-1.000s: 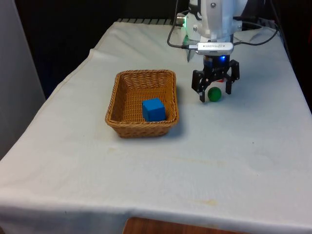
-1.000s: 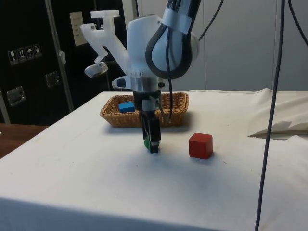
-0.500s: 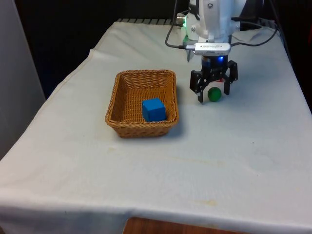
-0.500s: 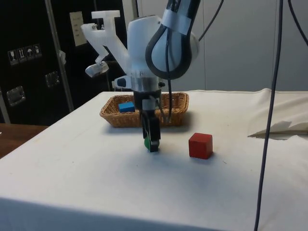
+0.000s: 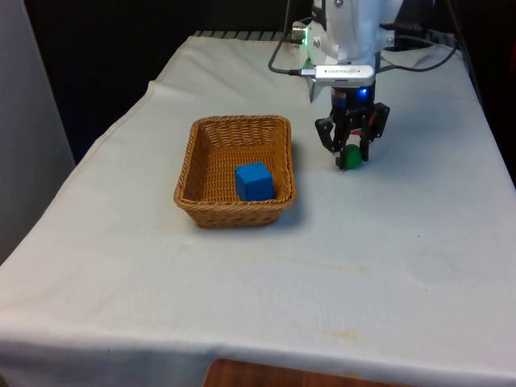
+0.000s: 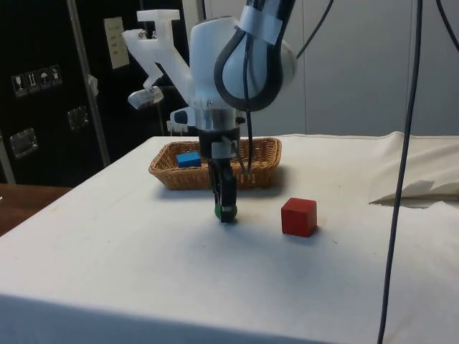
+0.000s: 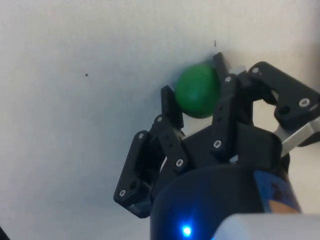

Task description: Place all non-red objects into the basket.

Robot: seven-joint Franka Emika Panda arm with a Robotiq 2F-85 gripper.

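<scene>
Green ball (image 5: 351,156) is sitting pinched between the fingers (image 7: 171,105) of the gripper (image 5: 351,151), just above the counter (image 5: 387,266), ready for carrying. Basket (image 5: 201,173) is waiting at the front view's left, holding a blue cube (image 5: 255,181); nothing is blocking the way. Red cube (image 6: 298,216) is resting beside the gripper.

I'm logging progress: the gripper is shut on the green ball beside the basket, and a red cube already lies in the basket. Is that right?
Not quite. The cube lying in the basket is a blue cube, as the front view shows; the red cube sits on the cloth in the side view. The gripper is indeed shut on the green ball.
</scene>
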